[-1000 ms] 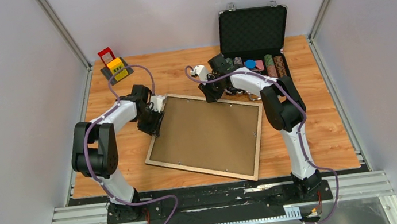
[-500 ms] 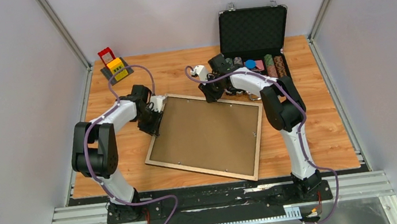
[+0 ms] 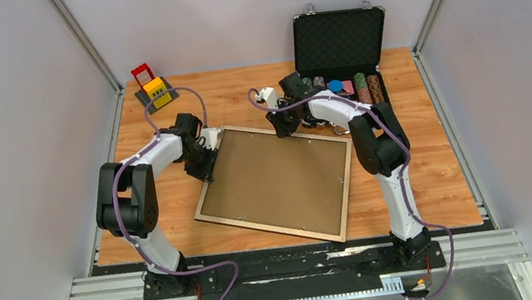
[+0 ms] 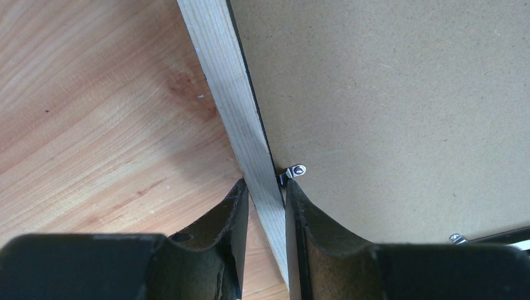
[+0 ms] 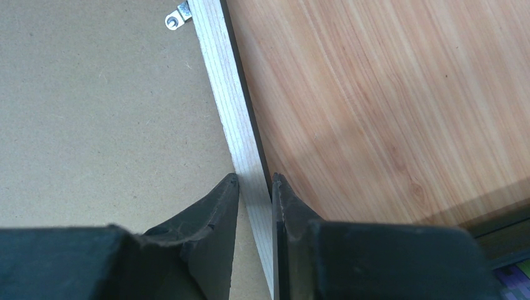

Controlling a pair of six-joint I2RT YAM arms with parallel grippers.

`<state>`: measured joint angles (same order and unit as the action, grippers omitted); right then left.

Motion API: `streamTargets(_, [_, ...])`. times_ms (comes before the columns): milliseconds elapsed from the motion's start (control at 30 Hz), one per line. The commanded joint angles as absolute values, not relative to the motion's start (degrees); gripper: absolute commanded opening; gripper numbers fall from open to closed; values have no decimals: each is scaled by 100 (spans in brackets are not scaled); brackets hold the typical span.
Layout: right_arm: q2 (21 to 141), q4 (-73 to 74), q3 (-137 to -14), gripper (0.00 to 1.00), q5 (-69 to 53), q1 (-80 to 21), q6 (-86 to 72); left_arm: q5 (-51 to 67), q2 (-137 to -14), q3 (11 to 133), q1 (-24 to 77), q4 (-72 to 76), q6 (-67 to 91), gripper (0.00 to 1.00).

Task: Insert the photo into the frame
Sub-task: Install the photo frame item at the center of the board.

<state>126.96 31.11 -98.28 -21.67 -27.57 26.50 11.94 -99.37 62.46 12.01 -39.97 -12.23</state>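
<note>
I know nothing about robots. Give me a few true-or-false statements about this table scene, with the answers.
1. The pale wooden picture frame has a plain brown backing board sitting inside it. True.
2. The left gripper has one finger on each side of a frame rail. True.
3. The right gripper is holding a poker chip. False: it pinches the frame's far rail.
4. The black case at the far right is closed. False: its lid stands open.
</note>
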Motion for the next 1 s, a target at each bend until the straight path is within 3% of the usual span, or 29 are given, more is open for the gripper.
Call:
streamTargets(0, [12596,3349,-9707,22,-2382,-2804,2623,1521,-10123,6434,1247,-3576,-1365,27])
streamTargets(333, [12610,3358,-9700,22,-2391,-2802,2645,1611,-10139,6319,1248,-3206,-1240,11])
streamTargets(500, [12632,3357,-9699,22,-2391,-2802,2650,1505,-9802,6126,1248,-3002,-1189,12])
streamTargets(633, [12641,3362,-9697,22,-2391,-2804,2649,1433,-9520,6045,1248,-2883,-1157,27])
streamTargets(767, [12647,3367,-9696,22,-2391,-2800,2639,1370,-9349,6034,1246,-2849,-1113,52])
streamTargets(967, [12646,3366,-9695,22,-2399,-2804,2643,1284,-9163,6020,1248,-2802,-1147,69])
